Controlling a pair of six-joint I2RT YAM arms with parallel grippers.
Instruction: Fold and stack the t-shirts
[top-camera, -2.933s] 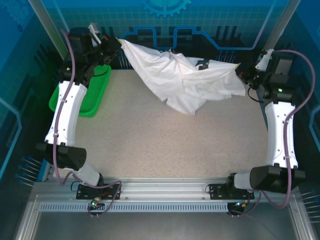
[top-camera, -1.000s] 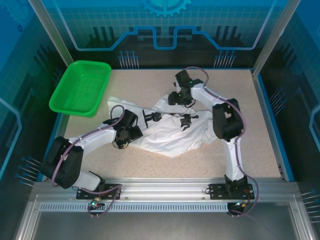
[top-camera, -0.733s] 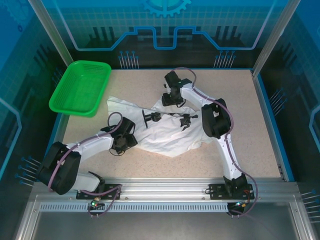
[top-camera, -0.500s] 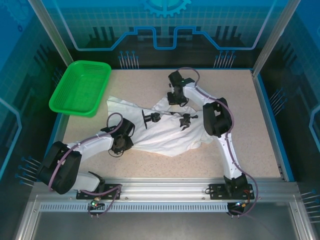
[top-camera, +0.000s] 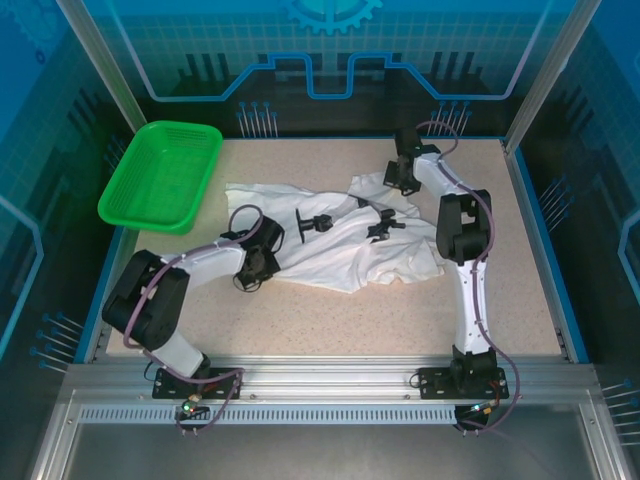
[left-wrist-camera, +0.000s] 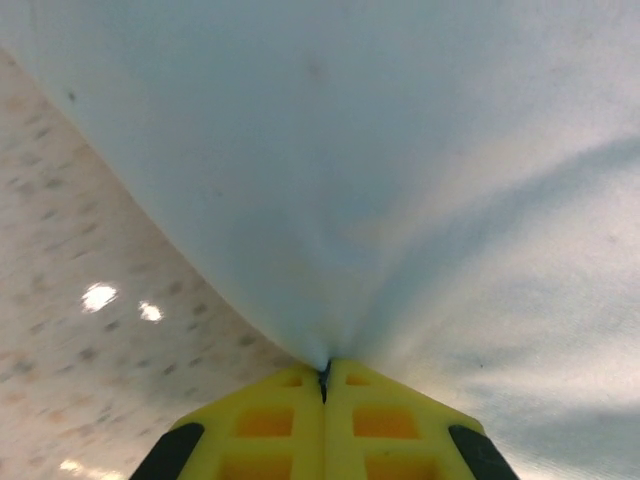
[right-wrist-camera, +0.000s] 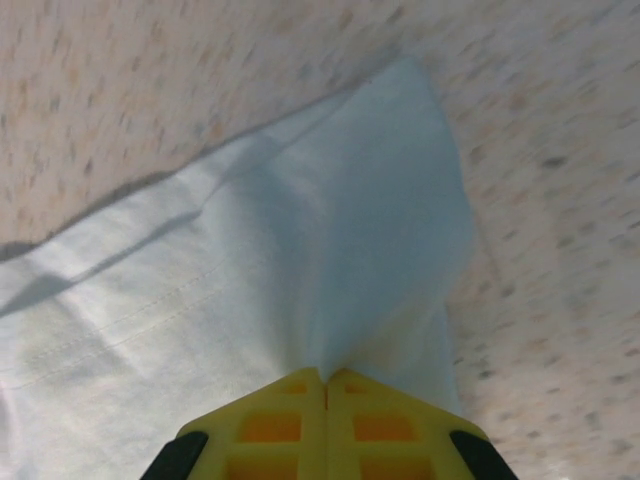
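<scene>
1. Pinched in shut left gripper (left-wrist-camera: 323, 372): crumpled white soft cloth t-shirt (top-camera: 345, 255), spread ahead of jaws.
2. Clamped in shut right gripper (right-wrist-camera: 325, 378): its corner, just ahead.
3. Likely light, limp, bunch-prone; best gripped at hems.

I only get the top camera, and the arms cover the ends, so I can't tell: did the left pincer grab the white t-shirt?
Observer: Yes. On the left wrist camera the left pincer is shut, and the t-shirt puckers right where it closes.
Operator: And the right one?
Observer: On the right wrist camera the right pincer is shut on the t-shirt too, just below a pointed corner of the cloth.
Operator: What's around that corner?
Observer: Bare speckled table on both sides of it.
</scene>
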